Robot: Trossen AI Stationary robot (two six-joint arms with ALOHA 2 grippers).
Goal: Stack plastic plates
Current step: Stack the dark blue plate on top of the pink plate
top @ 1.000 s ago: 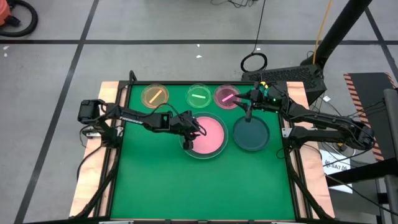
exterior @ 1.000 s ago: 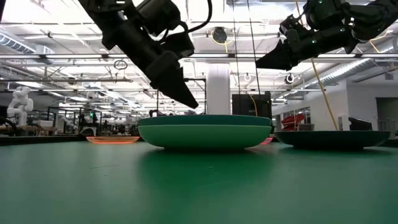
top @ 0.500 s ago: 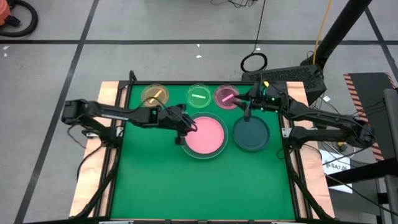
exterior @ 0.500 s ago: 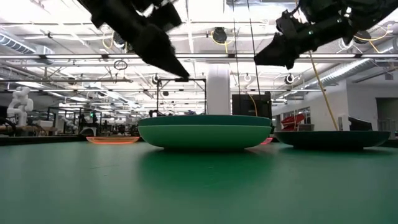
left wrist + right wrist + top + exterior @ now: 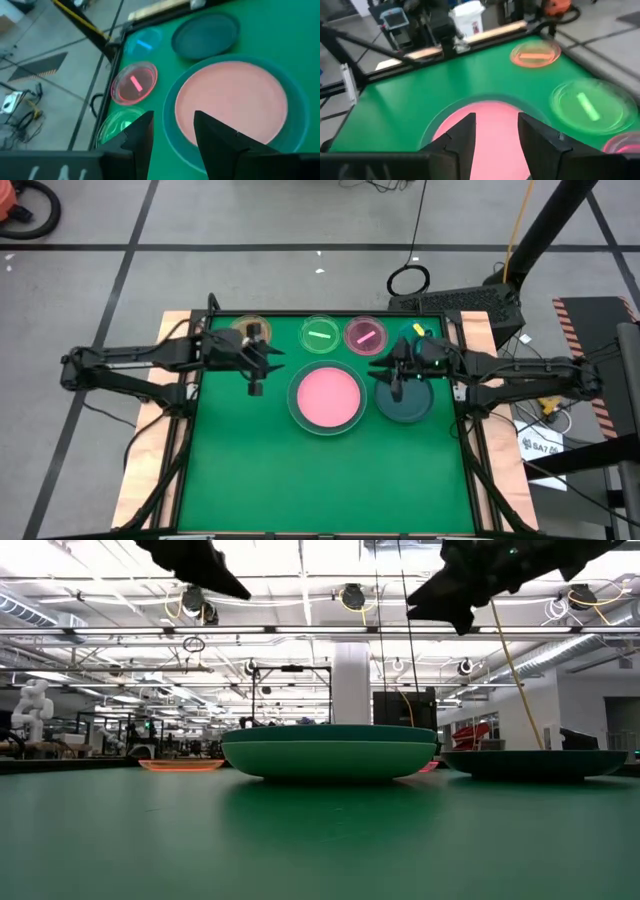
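Grippers hover empty, fingers apart: left gripper (image 5: pixel 254 376) beside the big round pink plastic plate (image 5: pixel 326 397), right gripper (image 5: pixel 397 376) over the dark teal one (image 5: pixel 406 402).

Left end effector (image 5: pixel 255 370) partly hides the small amber plate (image 5: pixel 243 328)

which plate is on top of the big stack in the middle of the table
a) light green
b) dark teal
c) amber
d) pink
d) The high view shows the pink plate lying uppermost in the middle stack, while the dark teal plate sits alone beside it, under the right gripper.
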